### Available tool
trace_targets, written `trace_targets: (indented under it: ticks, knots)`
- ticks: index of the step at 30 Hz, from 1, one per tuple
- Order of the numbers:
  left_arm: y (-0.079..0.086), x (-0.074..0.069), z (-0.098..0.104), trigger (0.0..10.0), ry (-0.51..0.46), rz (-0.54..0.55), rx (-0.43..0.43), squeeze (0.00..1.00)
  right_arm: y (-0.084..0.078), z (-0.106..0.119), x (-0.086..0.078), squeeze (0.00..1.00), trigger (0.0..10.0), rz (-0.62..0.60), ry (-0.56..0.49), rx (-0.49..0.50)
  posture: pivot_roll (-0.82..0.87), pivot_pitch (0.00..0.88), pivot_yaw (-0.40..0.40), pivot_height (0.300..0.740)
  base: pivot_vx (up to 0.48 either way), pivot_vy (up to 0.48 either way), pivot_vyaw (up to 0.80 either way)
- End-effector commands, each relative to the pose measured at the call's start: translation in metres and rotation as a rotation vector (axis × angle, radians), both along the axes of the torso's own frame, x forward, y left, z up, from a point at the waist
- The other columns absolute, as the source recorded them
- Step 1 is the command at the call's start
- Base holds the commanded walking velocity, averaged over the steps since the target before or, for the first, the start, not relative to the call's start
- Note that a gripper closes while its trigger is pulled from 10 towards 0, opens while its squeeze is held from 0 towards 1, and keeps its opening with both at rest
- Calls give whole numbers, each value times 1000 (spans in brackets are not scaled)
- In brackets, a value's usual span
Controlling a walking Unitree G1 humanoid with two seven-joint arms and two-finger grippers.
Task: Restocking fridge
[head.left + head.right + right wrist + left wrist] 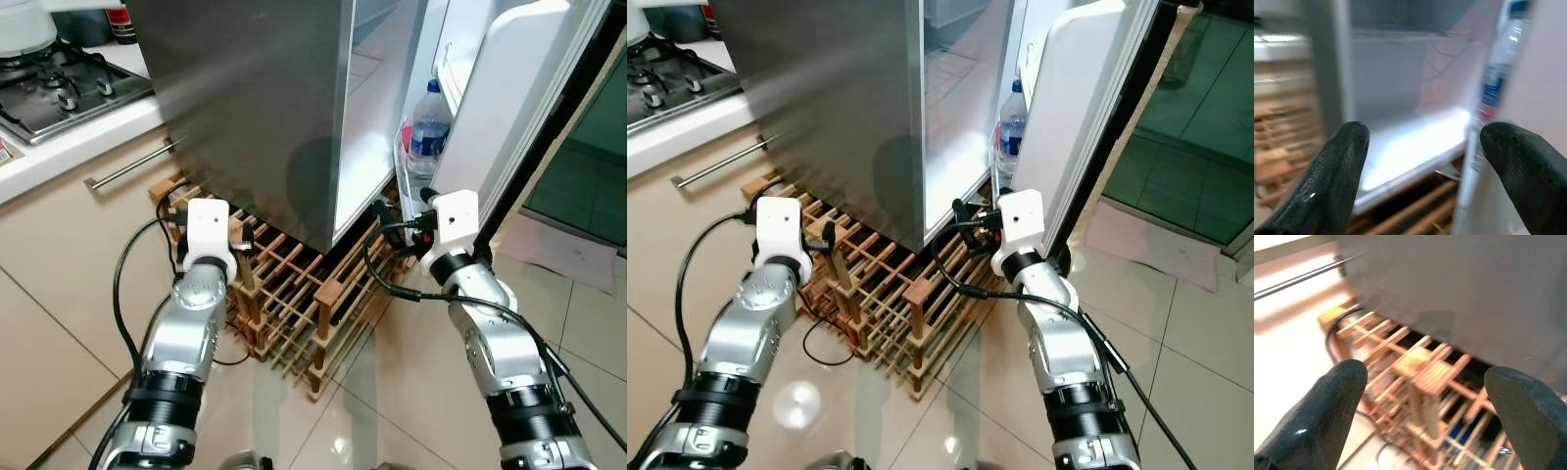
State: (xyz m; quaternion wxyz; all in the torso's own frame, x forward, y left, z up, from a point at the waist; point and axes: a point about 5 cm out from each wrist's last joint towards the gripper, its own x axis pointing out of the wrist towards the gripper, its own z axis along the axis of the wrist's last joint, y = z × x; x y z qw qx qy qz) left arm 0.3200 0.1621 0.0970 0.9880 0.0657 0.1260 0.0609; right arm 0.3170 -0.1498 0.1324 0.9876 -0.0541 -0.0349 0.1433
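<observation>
Right pincer (1420, 161), fingers apart, faces the open fridge (377, 117) beside its door (509, 108).

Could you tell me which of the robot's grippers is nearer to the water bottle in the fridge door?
The right gripper, jaws open, sits just below the water bottle. The left gripper, also open, hangs over the wooden rack, across the fridge body.

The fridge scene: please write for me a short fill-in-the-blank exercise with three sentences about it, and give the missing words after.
1. The fridge door stands ____.
2. In the door shelf stands a plastic ____ with a blue cap.
3. On the floor under the fridge, in front of the left gripper, lies a wooden ____; the right gripper points into the fridge, and both grippers are open and hold nothing.

Missing words: open; bottle; rack
</observation>
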Motion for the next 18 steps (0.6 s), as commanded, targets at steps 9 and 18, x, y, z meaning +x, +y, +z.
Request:
trace_targets:
  ticks: [9,18]
  knots:
    - [-4,2,-1,10000,-27,9,24,0,-66,0,10,0,10000,-183,7,-98,-104,0,-1,726,0,0,0]
    - [-10,3,1,10000,-42,-9,14,0,-173,6,-13,0,10000,-557,24,-229,-128,0,6,726,0,0,0]
